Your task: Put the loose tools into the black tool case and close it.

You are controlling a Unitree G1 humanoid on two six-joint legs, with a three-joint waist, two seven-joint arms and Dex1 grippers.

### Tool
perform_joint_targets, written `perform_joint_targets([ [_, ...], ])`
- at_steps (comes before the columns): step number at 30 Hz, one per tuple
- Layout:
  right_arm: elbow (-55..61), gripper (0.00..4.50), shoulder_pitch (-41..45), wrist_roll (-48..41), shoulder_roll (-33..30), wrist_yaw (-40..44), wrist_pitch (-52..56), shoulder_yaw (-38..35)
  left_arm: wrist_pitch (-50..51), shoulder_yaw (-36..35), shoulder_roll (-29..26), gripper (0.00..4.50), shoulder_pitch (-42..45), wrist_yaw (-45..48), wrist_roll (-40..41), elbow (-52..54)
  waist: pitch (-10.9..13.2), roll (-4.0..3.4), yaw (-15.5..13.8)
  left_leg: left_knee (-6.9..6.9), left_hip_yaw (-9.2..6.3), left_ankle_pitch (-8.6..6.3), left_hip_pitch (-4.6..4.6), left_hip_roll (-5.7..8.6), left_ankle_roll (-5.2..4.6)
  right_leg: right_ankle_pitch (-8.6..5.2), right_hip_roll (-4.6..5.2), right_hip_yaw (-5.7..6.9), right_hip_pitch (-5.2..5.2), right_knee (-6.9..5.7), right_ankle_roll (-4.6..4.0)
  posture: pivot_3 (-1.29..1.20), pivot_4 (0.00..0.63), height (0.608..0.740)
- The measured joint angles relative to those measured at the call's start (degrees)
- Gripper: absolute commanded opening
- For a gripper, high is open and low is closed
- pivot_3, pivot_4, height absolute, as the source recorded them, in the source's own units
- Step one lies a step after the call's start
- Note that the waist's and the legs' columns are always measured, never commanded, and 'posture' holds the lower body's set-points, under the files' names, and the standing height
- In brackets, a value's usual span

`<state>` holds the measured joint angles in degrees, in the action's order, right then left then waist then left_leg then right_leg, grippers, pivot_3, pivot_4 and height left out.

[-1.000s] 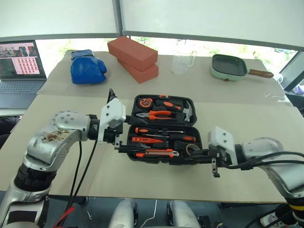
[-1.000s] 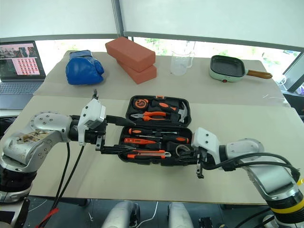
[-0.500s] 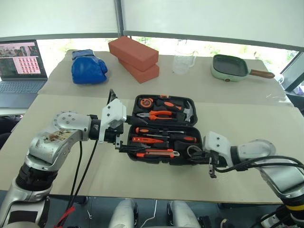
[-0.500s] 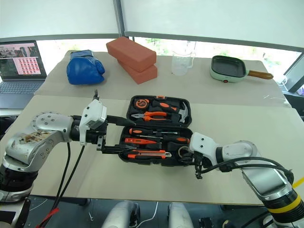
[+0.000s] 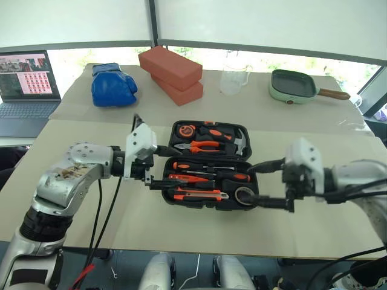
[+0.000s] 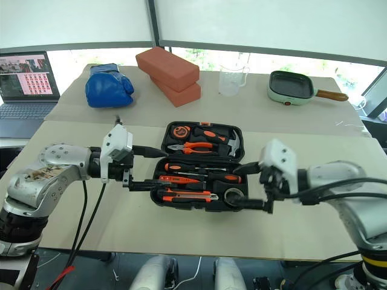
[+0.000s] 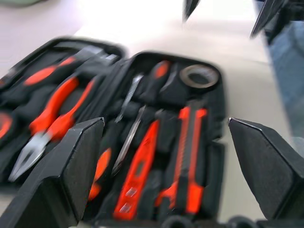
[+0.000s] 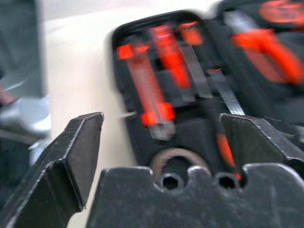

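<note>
From the head, the black tool case (image 5: 208,164) lies open near the table's front edge, tools inside. The left gripper (image 5: 162,167) and right gripper (image 5: 266,182) are wide open, holding nothing. Left wrist: the tape roll (image 7: 198,76) sits in its slot. Closing remains.

Our right gripper (image 5: 261,183) has let go, spread its jaws and lifted; the tape roll (image 5: 244,195) now lies below them.
</note>
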<state>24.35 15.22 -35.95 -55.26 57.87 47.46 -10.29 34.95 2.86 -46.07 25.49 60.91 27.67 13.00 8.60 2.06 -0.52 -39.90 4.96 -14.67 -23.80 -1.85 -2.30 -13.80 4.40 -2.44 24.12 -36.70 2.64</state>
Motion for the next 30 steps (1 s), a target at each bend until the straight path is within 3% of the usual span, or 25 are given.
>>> perform_joint_targets([
  [3, -7.9, 2.34, -0.5, 2.8, 0.7, -2.4, -1.2, -0.5, -3.1, -0.1, -0.9, 2.79, -2.6, -1.7, -4.6, -6.1, 0.0, 0.0, 0.0, 0.03, 0.03, 0.0, -0.02, 0.01, 0.0, 0.0, 0.0, 0.0, 0.04, 0.0, -0.01, 0.0, 0.15, 0.738],
  [10, -18.6, 0.0, -0.4, 12.4, 4.1, -4.1, -10.7, 6.9, -10.2, 3.6, 1.7, 0.2, -1.0, -3.0, -12.4, -15.1, 0.0, 0.0, -0.2, 0.0, 0.07, 0.0, -0.06, 0.02, 0.0, 0.0, 0.02, 0.01, 0.04, 0.01, 0.0, 0.0, 0.15, 0.738],
  [20, -24.0, 0.0, 3.7, 20.4, 8.7, -3.1, -17.4, 15.4, -10.9, 7.6, 7.8, 0.08, 1.1, -3.4, -16.6, -18.3, 0.0, 0.0, -0.1, -0.03, 0.06, 0.0, -0.08, 0.02, 0.0, 0.01, 0.02, 0.01, 0.06, -0.04, 0.01, 0.0, 0.15, 0.738],
  [30, -14.2, 0.0, -3.5, 19.8, 6.4, 0.8, -17.1, 13.3, -5.8, 4.8, 2.9, 0.08, -7.7, 3.3, -11.6, -7.1, 0.0, -0.01, 0.0, 0.09, 0.04, -0.03, -0.15, -0.1, -0.03, -0.01, 0.02, 0.03, 0.17, 0.02, -0.01, 0.0, 0.15, 0.738],
])
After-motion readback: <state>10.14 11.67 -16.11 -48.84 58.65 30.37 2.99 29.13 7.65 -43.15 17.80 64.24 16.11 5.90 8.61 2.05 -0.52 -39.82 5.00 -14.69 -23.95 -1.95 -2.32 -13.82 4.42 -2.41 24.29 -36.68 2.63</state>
